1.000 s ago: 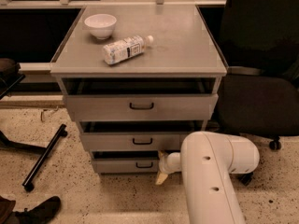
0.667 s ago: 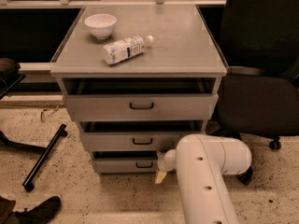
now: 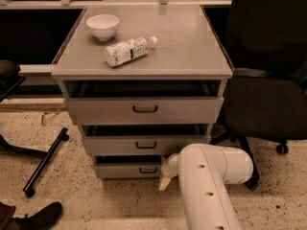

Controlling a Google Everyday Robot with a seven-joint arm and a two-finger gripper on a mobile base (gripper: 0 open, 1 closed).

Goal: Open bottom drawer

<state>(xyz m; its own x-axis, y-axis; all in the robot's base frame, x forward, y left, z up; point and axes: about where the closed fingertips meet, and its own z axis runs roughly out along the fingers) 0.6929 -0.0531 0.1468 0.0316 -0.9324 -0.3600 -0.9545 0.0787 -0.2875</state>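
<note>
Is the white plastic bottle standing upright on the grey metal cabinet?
No, the bottle lies on its side; the gripper is low beside the bottom drawer.

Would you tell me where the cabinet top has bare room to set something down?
The right half of the cabinet top, beyond the bottle, is bare, as is the front strip. The back-left is crowded by the bowl. The gripper sits by the bottom drawer.

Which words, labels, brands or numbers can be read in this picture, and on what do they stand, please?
Label on the lying bottle: some dark print, too blurred to read.
On the bowl and the bottom drawer: no text.
On the hand, low at the bottom drawer's right end: no text.
</note>
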